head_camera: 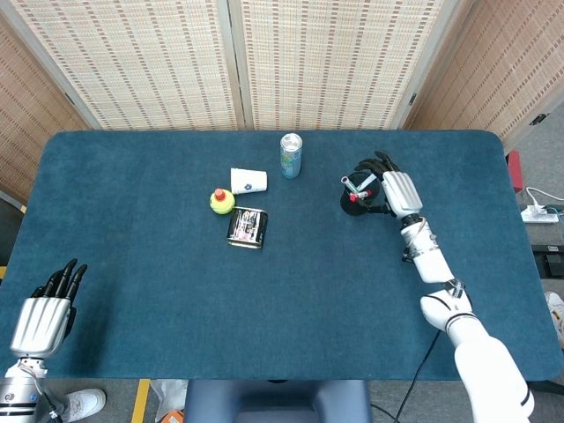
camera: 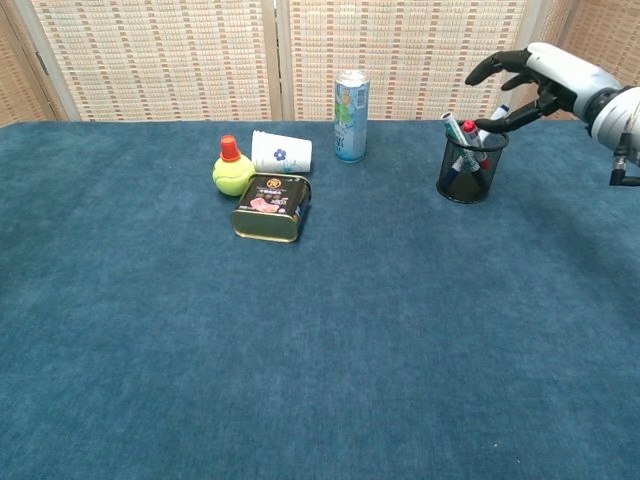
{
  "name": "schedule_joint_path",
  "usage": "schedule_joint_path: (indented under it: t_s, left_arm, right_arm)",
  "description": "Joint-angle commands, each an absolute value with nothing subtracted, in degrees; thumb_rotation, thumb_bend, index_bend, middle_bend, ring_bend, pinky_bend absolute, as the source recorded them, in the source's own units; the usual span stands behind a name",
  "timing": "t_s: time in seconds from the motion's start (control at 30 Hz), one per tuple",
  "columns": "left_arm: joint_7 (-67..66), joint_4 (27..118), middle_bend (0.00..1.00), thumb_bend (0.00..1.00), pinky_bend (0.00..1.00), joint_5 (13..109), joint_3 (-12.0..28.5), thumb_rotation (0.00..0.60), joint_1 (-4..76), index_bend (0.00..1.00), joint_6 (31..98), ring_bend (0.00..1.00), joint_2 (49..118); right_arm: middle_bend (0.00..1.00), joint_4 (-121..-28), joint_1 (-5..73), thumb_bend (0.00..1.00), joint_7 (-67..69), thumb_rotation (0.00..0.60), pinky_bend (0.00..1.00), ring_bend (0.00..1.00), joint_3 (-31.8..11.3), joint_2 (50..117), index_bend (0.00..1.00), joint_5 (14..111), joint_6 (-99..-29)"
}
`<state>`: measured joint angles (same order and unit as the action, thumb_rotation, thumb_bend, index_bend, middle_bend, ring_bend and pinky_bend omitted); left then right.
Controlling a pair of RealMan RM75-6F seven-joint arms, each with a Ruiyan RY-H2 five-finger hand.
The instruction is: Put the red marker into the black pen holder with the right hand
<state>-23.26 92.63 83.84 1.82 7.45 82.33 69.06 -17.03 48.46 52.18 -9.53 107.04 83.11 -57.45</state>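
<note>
On your blue felt-covered worktop [camera: 300, 340] you have a tall light-blue drinks can [camera: 351, 102] standing upright near the far edge. To its left, a white paper cup with a small blue mark [camera: 281, 152] lies on its side. Just beside that sits a yellow lemon-shaped squeeze bottle with a red cap [camera: 232, 171], and close in front of the cup lies a dark rectangular tin with a pictured lid [camera: 270, 207]. Behind the worktop you see woven bamboo-style blinds [camera: 160, 55].

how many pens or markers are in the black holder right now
3 that I can make out in the black pen holder: the red marker in the middle, a grey-capped one leaning left, a white-and-blue one leaning right. Others may be hidden.
</note>
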Motion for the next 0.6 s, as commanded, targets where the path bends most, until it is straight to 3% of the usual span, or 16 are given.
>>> schedule_joint_path:
  t_s: [0.03,0.13,0.3,0.47,0.6]
  left_arm:
    - [-23.0,92.7,0.00,0.46,0.40,84.3,1.6,0.600,7.5,0.07,82.3,0.13,68.9]
    - [-22.6,92.7,0.00,0.46,0.40,85.2,1.2,0.600,7.4,0.07,82.6,0.13,68.7]
    - [-21.2,92.7,0.00,0.46,0.40,87.4,0.5,0.600,7.0,0.07,84.1,0.13,68.2]
    - [-20.2,92.6,0.00,0.46,0.40,90.3,-1.0,0.600,6.6,0.07,84.9,0.13,67.7]
    - [-19.2,92.5,0.00,0.46,0.40,92.0,-1.5,0.600,6.1,0.07,86.3,0.13,67.3]
  right_arm:
    - [0.15,-19.7,45.6,0.18,47.7,0.600,0.08,0.00,-7.6,105.6,0.24,85.1,-63.5]
    - [0.14,-23.7,41.4,0.18,37.7,0.600,0.03,0.00,-6.2,104.0,0.20,86.1,-70.1]
    - [0.13,-41.4,32.4,0.15,15.9,0.600,0.01,0.00,-4.3,96.6,0.18,86.3,-79.6]
    - [0.13,-63.8,24.9,0.13,-4.3,0.600,0.01,0.00,-2.1,87.3,0.17,84.2,-83.1]
    - [0.13,-72.7,21.4,0.13,-12.9,0.600,0.01,0.00,-0.5,83.5,0.16,82.2,-83.0]
